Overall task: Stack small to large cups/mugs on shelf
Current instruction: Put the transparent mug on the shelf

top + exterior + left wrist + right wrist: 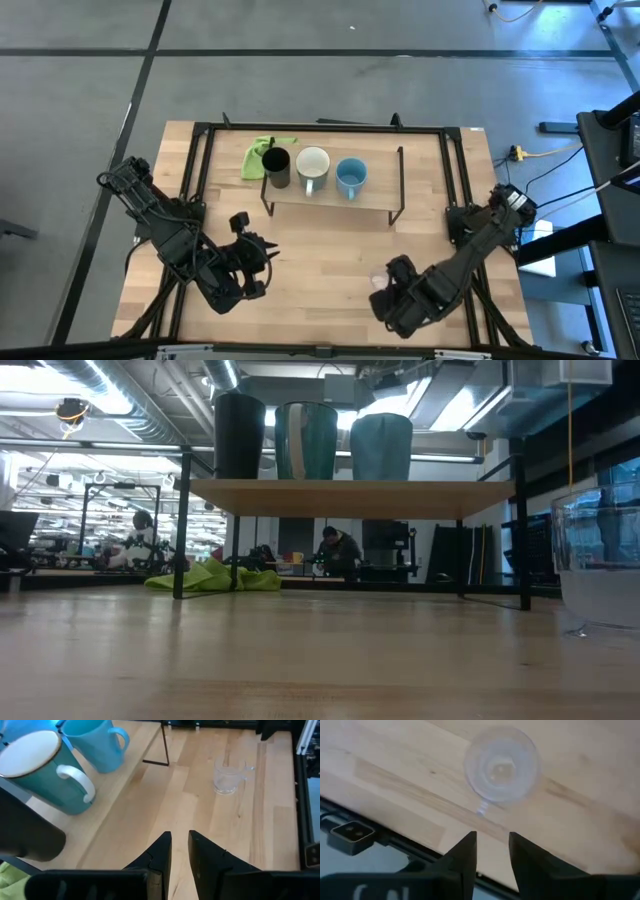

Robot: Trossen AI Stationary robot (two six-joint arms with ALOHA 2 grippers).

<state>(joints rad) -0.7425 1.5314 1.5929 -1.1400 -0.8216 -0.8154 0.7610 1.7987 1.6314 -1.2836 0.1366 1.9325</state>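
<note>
Three vessels stand in a row on the shelf (335,202) (350,497): a black cup (276,166) (240,435), a white-rimmed mug with a white handle (313,165) (40,770) and a light blue mug (351,177) (95,742). The clear handled cup (501,762) (227,775) (600,560) stands upright on the table near its near right part. My right gripper (492,845) (388,292) hovers just beside and above it, open by a narrow gap, touching nothing. My left gripper (180,845) (262,255) is over the table in front of the shelf, open by a narrow gap.
A green cloth (262,152) (215,577) lies on the table behind the shelf's left end. The shelf's thin black legs (162,745) stand on the wood. Bare tabletop (330,260) spreads between the two grippers. The table's near edge (380,840) is close to my right gripper.
</note>
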